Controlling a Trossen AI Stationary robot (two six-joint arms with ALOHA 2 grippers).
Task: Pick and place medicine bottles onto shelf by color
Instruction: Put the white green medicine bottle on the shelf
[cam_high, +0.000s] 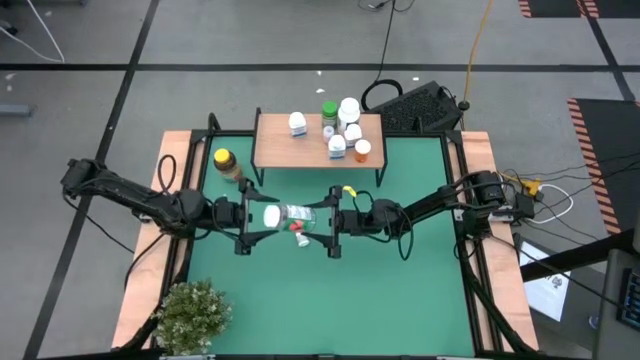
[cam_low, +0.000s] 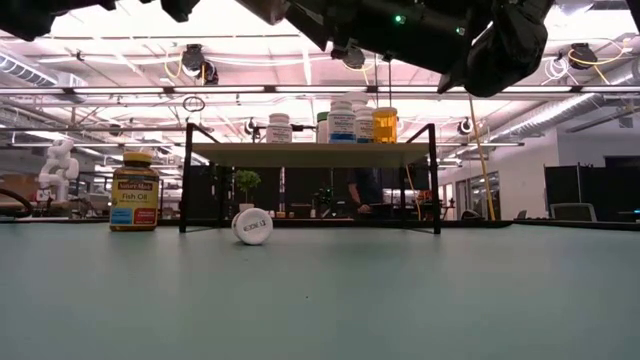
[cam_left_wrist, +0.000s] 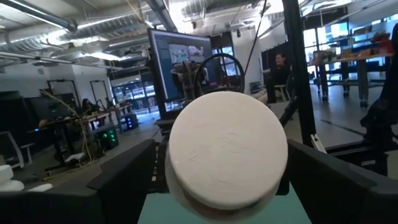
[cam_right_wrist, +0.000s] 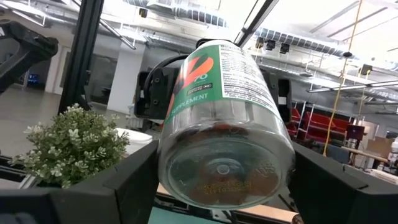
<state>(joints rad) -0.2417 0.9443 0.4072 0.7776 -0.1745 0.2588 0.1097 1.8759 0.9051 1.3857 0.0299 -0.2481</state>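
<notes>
A clear bottle (cam_high: 298, 213) with a green label and a white cap hangs level above the mat, between my two grippers. My right gripper (cam_high: 318, 215) is shut on its bottom end. My left gripper (cam_high: 268, 215) is open, with one finger on each side of the white cap (cam_left_wrist: 227, 152). The shelf (cam_high: 318, 140) stands at the mat's far edge and carries several bottles: white ones, a green-capped one (cam_high: 329, 108) and an orange one (cam_high: 362, 150). An amber, yellow-capped bottle (cam_high: 227, 163) stands upright on the mat left of the shelf. A small white bottle (cam_low: 252, 226) lies on its side on the mat. My right gripper pinches the bottle's bottom end (cam_right_wrist: 171, 171) between its two fingers. The fingers (cam_right_wrist: 127, 183) come about level from the table's right side and lie along the bottle. The bottle is lifted clear of the mat, on its side, with its cap toward the left arm.
A green potted plant (cam_high: 190, 315) stands at the near left corner. A wooden frame (cam_high: 150, 250) borders the green mat. The shelf's black legs (cam_low: 186, 178) rise at the far side. The near half of the mat (cam_high: 330, 300) lies bare.
</notes>
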